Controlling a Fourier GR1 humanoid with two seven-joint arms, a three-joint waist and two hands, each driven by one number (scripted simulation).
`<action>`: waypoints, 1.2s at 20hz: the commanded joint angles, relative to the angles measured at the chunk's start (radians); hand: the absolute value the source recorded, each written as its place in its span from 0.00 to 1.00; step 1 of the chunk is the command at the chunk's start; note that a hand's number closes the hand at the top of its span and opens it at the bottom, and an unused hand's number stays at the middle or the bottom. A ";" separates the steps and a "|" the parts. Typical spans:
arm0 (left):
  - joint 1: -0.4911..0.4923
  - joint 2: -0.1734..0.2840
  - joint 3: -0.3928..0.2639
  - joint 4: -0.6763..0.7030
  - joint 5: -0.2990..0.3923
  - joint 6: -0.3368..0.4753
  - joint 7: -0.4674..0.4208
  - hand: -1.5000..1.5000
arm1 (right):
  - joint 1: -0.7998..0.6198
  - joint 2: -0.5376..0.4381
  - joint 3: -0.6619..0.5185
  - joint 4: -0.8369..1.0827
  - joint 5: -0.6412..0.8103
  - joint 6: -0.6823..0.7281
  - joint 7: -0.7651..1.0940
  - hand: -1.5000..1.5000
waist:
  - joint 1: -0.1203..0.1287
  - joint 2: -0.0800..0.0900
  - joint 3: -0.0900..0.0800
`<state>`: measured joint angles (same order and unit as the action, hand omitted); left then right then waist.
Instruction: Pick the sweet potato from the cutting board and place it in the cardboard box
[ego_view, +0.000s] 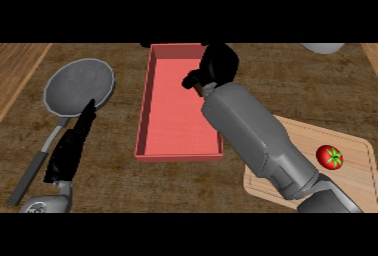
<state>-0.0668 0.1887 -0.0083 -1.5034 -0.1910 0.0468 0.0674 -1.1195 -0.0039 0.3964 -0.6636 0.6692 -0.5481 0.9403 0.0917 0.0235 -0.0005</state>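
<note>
Now, right hand (215, 64) over the box (177, 155), fingers curled round something small at the far right wall.

Only a brownish sliver shows under the hand, at about the box's right rim; it is probably the sweet potato (201, 88), though the hand hides most of it and I cannot tell whether it sits inside the wall or straight above it. That is the risk: if the fingers part while the potato hangs over the rim, it could strike the edge and roll out onto the counter (325, 85). The forearm also crosses the box's right wall and could nudge the box on the way back. The board (354, 170) holds only a tomato (330, 156). Left hand (70, 147) rests at lower left, fingers straight, beside a pan (80, 87).
</note>
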 joint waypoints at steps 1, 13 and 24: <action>0.010 0.001 -0.005 -0.020 -0.002 -0.005 0.017 0.50 | -0.042 0.004 -0.025 0.055 -0.043 -0.184 -0.033 0.00 | 0.000 -0.002 0.001; 0.072 -0.015 0.011 -0.019 -0.007 0.024 -0.006 0.50 | 0.044 0.004 -0.183 -0.107 -0.094 -0.633 -0.232 0.00 | -0.066 -0.020 0.001; 0.106 0.012 0.066 -0.103 0.020 0.024 0.072 0.50 | 0.514 -0.135 -0.201 -0.598 -0.058 -0.603 -0.252 0.00 | -0.141 -0.042 0.002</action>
<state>0.0367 0.2059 0.0583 -1.5647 -0.1676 0.0601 0.0941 -0.7804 -0.0899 0.1850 -1.0632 0.6198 -1.1275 0.6934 -0.0313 -0.0143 0.0004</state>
